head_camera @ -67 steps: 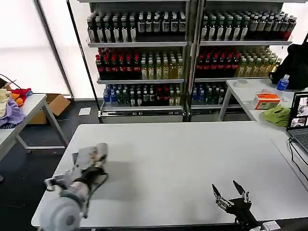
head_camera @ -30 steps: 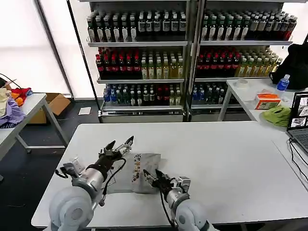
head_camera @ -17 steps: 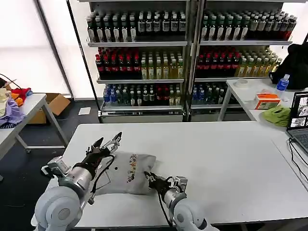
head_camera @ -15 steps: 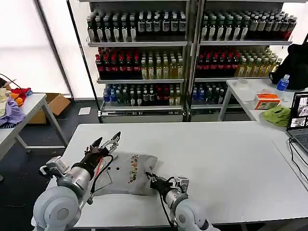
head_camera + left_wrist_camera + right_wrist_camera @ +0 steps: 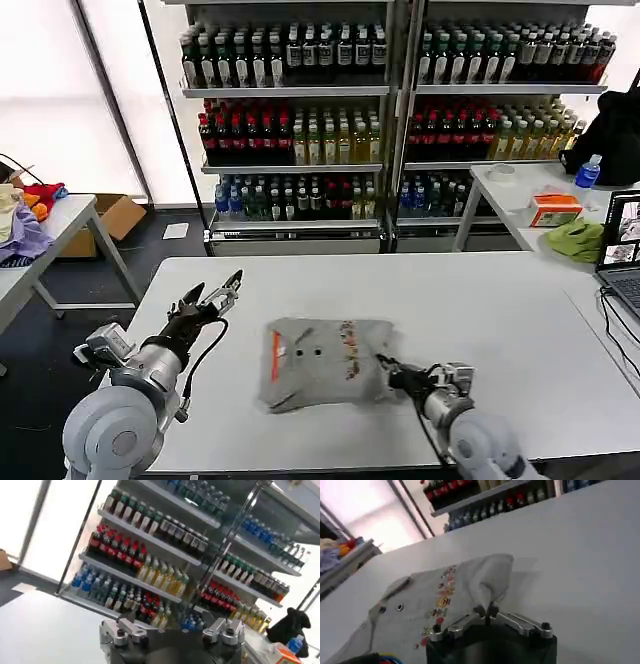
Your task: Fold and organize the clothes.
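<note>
Bare table (image 5: 520, 300) surrounds the folded shirt (image 5: 320, 362) (bottle shelves (image 5: 390, 130) well behind).

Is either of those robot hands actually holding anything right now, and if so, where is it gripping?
The right gripper pinches the grey shirt by its right edge, jaws shut on a fold of cloth. The left gripper is open beside it, holding nothing.

White table (image 5: 500, 300) with folded grey shirt (image 5: 320, 365)
</note>
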